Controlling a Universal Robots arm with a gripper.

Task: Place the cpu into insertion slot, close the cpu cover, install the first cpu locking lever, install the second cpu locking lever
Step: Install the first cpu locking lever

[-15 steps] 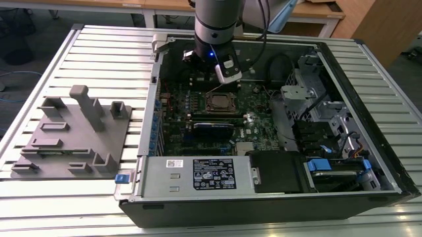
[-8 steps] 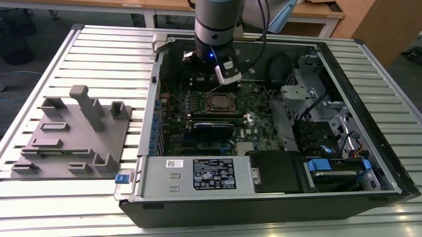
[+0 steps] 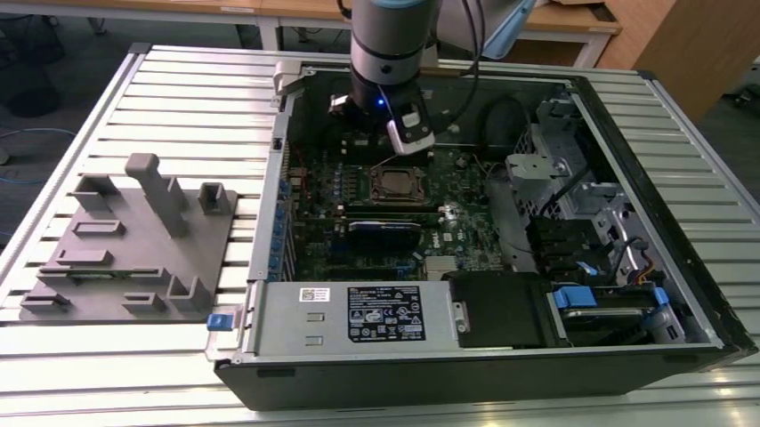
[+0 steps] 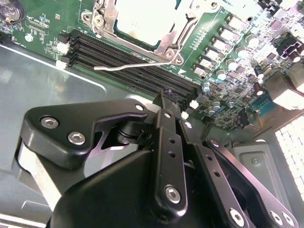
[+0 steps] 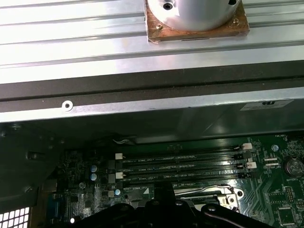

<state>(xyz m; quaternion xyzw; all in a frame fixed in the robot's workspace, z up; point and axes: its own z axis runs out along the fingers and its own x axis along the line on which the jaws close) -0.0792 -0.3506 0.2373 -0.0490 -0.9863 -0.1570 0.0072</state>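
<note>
End effector (image 4: 167,94), closed and empty, hovers near the slot (image 3: 377,187). The cpu (image 4: 142,19) sits inside, under the cover (image 4: 173,40). One lever (image 4: 137,64) sticks out unlatched. A slipping push could spring it and scrape the board (image 4: 42,28).

My tool (image 4: 167,97) has smooth black links; the cpu cover (image 4: 108,21) is bare bright metal; the surface (image 3: 178,89) is ribbed matt metal
</note>
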